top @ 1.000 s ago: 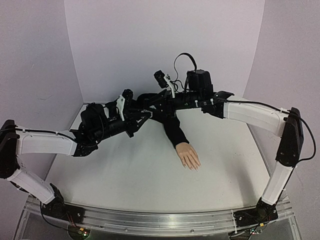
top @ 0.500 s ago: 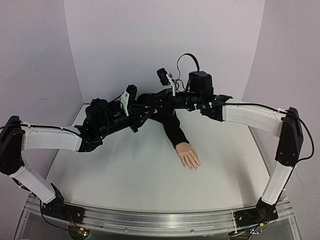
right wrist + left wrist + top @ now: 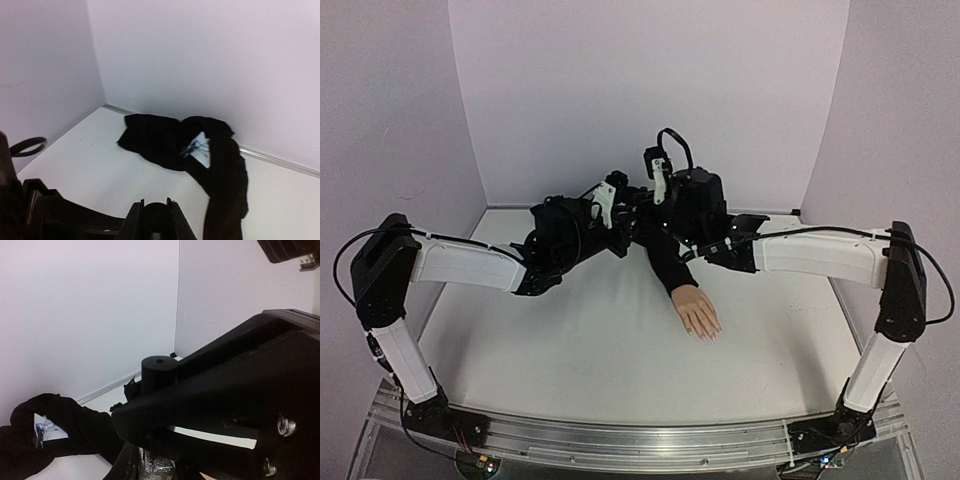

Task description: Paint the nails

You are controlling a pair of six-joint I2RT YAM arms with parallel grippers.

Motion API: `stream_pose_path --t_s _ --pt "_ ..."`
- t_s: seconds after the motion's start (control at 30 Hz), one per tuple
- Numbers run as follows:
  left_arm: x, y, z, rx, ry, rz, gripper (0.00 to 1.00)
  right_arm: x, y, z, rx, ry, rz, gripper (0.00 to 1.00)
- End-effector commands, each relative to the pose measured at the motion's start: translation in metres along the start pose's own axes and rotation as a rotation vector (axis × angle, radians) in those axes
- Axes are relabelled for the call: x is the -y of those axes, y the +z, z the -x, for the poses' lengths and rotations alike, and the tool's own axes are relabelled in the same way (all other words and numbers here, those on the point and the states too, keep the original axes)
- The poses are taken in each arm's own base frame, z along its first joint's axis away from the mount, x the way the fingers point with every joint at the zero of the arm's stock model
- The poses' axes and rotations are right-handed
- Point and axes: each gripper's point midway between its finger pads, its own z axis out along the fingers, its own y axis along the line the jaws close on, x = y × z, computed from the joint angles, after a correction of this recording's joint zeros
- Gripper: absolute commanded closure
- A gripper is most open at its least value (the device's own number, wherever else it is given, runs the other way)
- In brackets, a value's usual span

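The mannequin hand [image 3: 697,310] lies palm down mid-table, its pale nails [image 3: 708,336] pointing toward the near edge. Its black sleeve [image 3: 667,260] runs back and bunches up [image 3: 165,137]. My left gripper [image 3: 620,217] and right gripper [image 3: 638,207] meet at the back, above the sleeve. In the left wrist view my left gripper [image 3: 159,473] is shut on a small clear bottle [image 3: 157,466]. In the right wrist view my right gripper [image 3: 156,214] is shut on the bottle's round black cap [image 3: 156,220], which also shows in the left wrist view [image 3: 159,372].
Pale walls close the table [image 3: 570,350] at the back and both sides. A white and blue tag [image 3: 197,146] sits in the bunched sleeve. The right wrist's black cable [image 3: 672,140] loops above the grippers.
My left arm has stretched right and back with the bottle. My right wrist has shifted left and lower. The two grippers have come together. The mannequin hand has not moved.
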Motion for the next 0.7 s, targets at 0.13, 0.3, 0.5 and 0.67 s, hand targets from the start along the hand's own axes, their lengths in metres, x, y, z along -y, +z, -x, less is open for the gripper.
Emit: stream_pose_path --t_s 0.13,0.3,0.5,0.67 --pt "-0.017 0.014 0.073 0.234 -0.068 0.108 1.00 0.049 -0.038 0.017 -0.018 0.016 -0.308 0.62" --pt "-0.006 0.016 0.057 0.181 -0.084 0.044 1.00 0.038 -0.059 0.025 -0.030 -0.025 -0.162 0.32" --pt "0.029 0.008 0.049 0.120 -0.085 -0.167 1.00 0.005 -0.079 0.023 -0.066 -0.088 0.352 0.25" --pt "0.052 -0.002 0.053 0.108 -0.094 -0.303 1.00 -0.003 -0.082 0.034 -0.030 -0.148 0.554 0.30"
